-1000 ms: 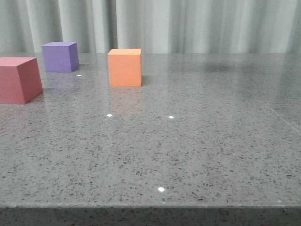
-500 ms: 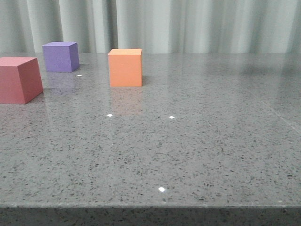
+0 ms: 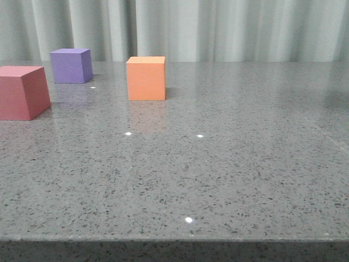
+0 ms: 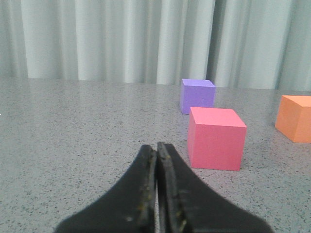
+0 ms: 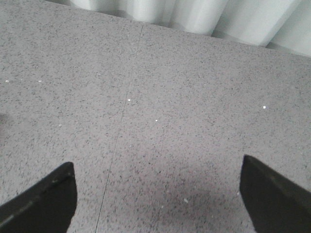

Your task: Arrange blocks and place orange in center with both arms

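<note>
All three cubes stand near the far left corner of the table (image 3: 229, 180): the red cube (image 3: 22, 91) at the left edge, the purple cube (image 3: 71, 65) farther back, the orange cube (image 3: 146, 78) more toward the middle, none touching another. The left gripper (image 4: 156, 194) has its fingers pressed together with nothing between them, low over the table and pointing beside the red cube. The right gripper (image 5: 155, 194) is spread wide over bare table, well apart from any cube. The risk I see: if the left gripper goes forward without opening, it may push the red cube against the purple one instead of grasping it. Also, both arms reaching into this one corner could collide.
</note>
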